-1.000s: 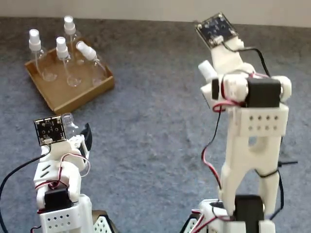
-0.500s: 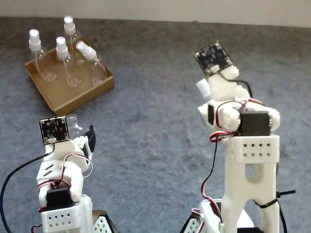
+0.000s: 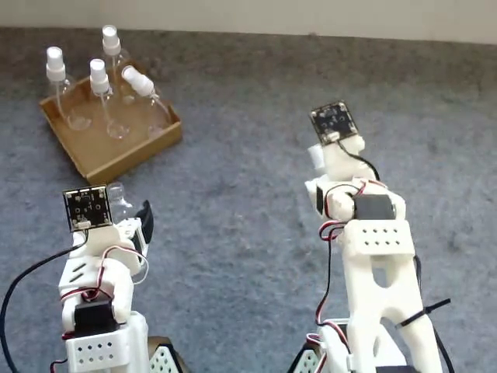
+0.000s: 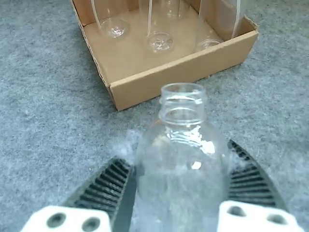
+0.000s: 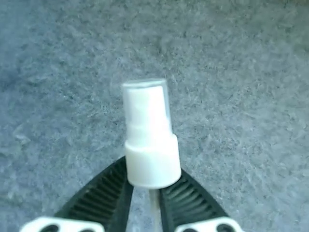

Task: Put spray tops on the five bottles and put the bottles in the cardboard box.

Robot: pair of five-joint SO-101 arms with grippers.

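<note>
My left gripper (image 4: 178,183) is shut on a clear bottle (image 4: 181,159) with no top, its open neck pointing toward the cardboard box (image 4: 183,72). In the high view this bottle (image 3: 118,200) shows just past the left arm's wrist, near the front left. My right gripper (image 5: 145,193) is shut on a white spray top (image 5: 148,140), held above the grey carpet. That spray top (image 3: 316,155) pokes out beside the right arm's wrist at mid right. The cardboard box (image 3: 85,159) at the back left holds several capped bottles (image 3: 101,97), one of them leaning.
Grey carpet (image 3: 233,194) covers the whole work surface, with open room between the two arms and to the right of the box. A pale wall runs along the far edge.
The right arm has folded down and drawn back toward its base, carrying the spray top lower and nearer. The left arm shifted slightly with its bottle.
</note>
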